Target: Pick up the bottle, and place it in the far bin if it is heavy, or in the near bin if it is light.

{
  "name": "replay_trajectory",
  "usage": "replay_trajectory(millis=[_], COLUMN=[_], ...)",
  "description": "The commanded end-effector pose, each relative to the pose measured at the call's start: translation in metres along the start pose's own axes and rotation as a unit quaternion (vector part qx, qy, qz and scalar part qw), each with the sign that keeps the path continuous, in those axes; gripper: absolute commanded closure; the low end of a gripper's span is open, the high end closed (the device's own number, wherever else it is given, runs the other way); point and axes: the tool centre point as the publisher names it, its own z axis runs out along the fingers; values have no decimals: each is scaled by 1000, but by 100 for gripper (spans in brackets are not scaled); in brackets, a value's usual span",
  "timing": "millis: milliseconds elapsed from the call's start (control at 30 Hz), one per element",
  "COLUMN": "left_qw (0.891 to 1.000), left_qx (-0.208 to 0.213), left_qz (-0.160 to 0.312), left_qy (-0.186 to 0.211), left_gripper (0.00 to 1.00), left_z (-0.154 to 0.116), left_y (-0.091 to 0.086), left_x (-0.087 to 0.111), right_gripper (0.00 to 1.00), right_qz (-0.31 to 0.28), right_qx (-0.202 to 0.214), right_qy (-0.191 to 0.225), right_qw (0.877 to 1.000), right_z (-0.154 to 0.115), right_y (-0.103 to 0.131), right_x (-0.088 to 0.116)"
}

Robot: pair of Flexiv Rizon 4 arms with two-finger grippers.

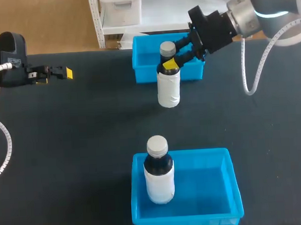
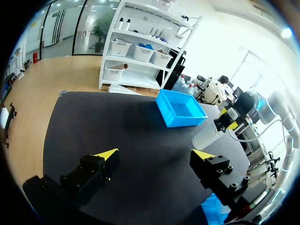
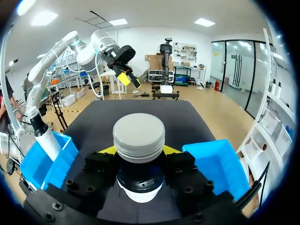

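Note:
A white bottle [image 1: 168, 86] with a dark neck and grey cap stands upright just in front of the far blue bin [image 1: 143, 75]. My right gripper [image 1: 174, 58] comes in from the back right and is shut on its neck. In the right wrist view the cap of the bottle [image 3: 138, 136] fills the space between the fingers of the right gripper [image 3: 138, 152], both yellow tips pressed against the neck. My left gripper [image 1: 62, 72] stands open at the far left of the table, nothing between the tips of the left gripper [image 2: 156, 153].
The near blue bin [image 1: 226, 199] at the table's front holds a second, similar bottle [image 1: 158, 172] upright at its left side. The far bin [image 2: 180, 110] shows nothing inside. Black tabletop lies between the two bins.

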Motion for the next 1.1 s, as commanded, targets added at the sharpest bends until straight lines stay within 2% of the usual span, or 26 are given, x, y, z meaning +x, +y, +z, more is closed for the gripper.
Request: replay_trajectory(millis=[33,267,667,1100], left_qw=[1000,1000,1000,1000], left_qx=[0,0,0,0], left_qz=[0,0,0,0], left_qy=[0,0,0,0], left_gripper=[0,0,0,0], left_z=[0,0,0,0], left_y=[0,0,0,0], left_x=[0,0,0,0], right_gripper=[100,100,100,100], right_qz=[-4,-8,2,-15], right_qx=[7,15,23,38], right_qy=[8,19,20,26], right_qw=[1000,1000,1000,999], right_z=[-14,-36,-57,-90], right_y=[7,6,-5,-62], right_x=[-17,-36,-42,-83])
